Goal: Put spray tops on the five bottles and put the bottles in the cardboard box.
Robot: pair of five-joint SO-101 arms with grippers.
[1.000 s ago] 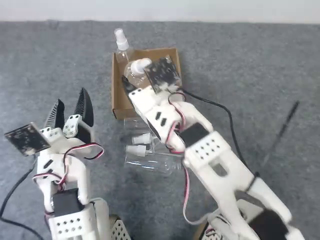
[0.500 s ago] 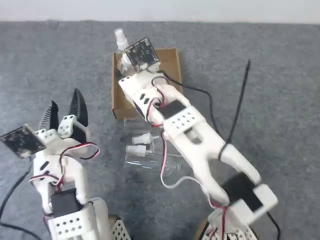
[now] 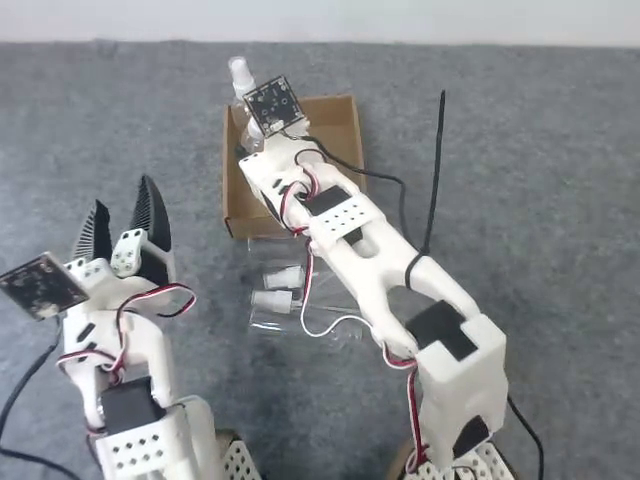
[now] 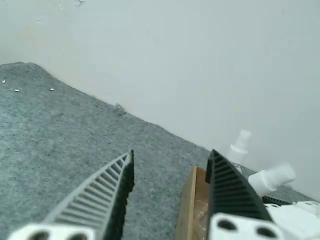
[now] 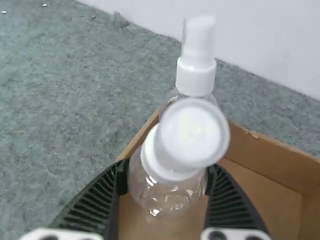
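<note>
Right hand (image 5: 165, 172) clamps a bottle (image 5: 182, 135) at the cardboard box (image 5: 265, 155) corner; left hand (image 4: 171, 154) gapes.

The right gripper (image 5: 165, 172) has carried its bottle (image 5: 172, 192) farther over the cardboard box (image 3: 338, 128), toward its far corner.

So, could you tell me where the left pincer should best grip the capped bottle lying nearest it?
Probably at its white top, from above: the bottle lies on its side with the top toward the open left pincer, while the right arm overhangs much of the clear body.
</note>
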